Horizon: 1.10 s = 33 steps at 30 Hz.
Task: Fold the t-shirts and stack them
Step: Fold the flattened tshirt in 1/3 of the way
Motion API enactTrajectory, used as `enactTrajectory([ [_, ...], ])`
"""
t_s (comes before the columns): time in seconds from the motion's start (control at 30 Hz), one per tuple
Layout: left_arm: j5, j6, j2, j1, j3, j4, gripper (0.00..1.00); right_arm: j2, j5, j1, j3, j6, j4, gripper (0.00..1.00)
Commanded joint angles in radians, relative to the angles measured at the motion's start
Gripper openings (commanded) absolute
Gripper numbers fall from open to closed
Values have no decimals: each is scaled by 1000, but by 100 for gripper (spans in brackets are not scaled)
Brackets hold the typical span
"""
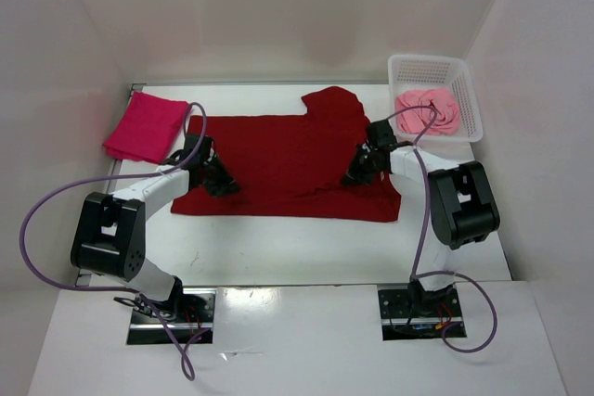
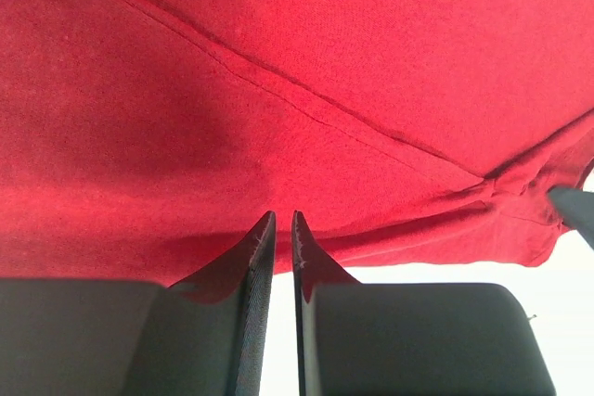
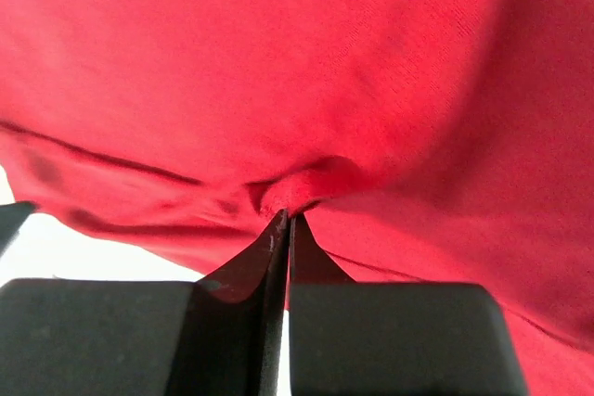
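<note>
A dark crimson t-shirt [image 1: 288, 159] lies spread flat across the middle of the table. My left gripper [image 1: 220, 183] is at its near left part. In the left wrist view its jaws [image 2: 283, 218] stand almost together on the shirt's hem [image 2: 306, 127]. My right gripper [image 1: 357, 173] is on the shirt's right side. In the right wrist view it [image 3: 286, 215] is shut on a small bunched fold of the red cloth [image 3: 306, 90]. A bright magenta t-shirt [image 1: 146, 125] lies folded at the back left. A light pink t-shirt [image 1: 429, 110] sits crumpled in the basket.
A white mesh basket [image 1: 464, 76] stands at the back right corner. White walls close in the table on three sides. Purple cables loop from both arms. Bare white table [image 1: 297, 248] lies between the shirt and the arm bases.
</note>
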Motion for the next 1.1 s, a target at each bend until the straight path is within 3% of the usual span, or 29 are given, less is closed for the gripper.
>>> enactTrajectory([
  [0.0, 15, 20, 1, -4, 5, 19, 19, 52, -74, 14, 113, -2, 23, 0],
  [0.27, 15, 20, 1, -4, 25, 10, 19, 241, -131, 25, 364, 67, 46, 0],
  [0.3, 15, 11, 1, -4, 25, 10, 19, 252, -131, 25, 386, 87, 67, 5],
  [0.33, 15, 11, -10, -4, 34, 10, 19, 264, -131, 34, 386, 96, 67, 24],
  [0.4, 15, 11, -19, -4, 34, 1, 19, 264, -131, 34, 400, 126, 76, 43],
  [0.6, -6, 21, -63, -27, 34, -19, 20, 126, -87, 43, 337, 135, 135, 51],
  [0.63, -21, 21, -63, -36, 43, -30, 20, 82, -76, 52, 326, 108, 109, 51],
  [0.73, -63, 43, -63, -67, 43, -57, 20, 13, -47, 63, 234, 72, 86, 21],
  [0.77, -72, 43, -63, -82, 43, -58, 20, -27, -47, 88, 173, 60, 86, 5],
  [0.8, -72, 43, -63, -82, 43, -58, 20, -41, -24, 100, 142, 60, 86, 0],
  [1.07, -41, 54, 102, -56, 65, -36, 20, -6, 54, 183, 12, 46, 76, 0],
])
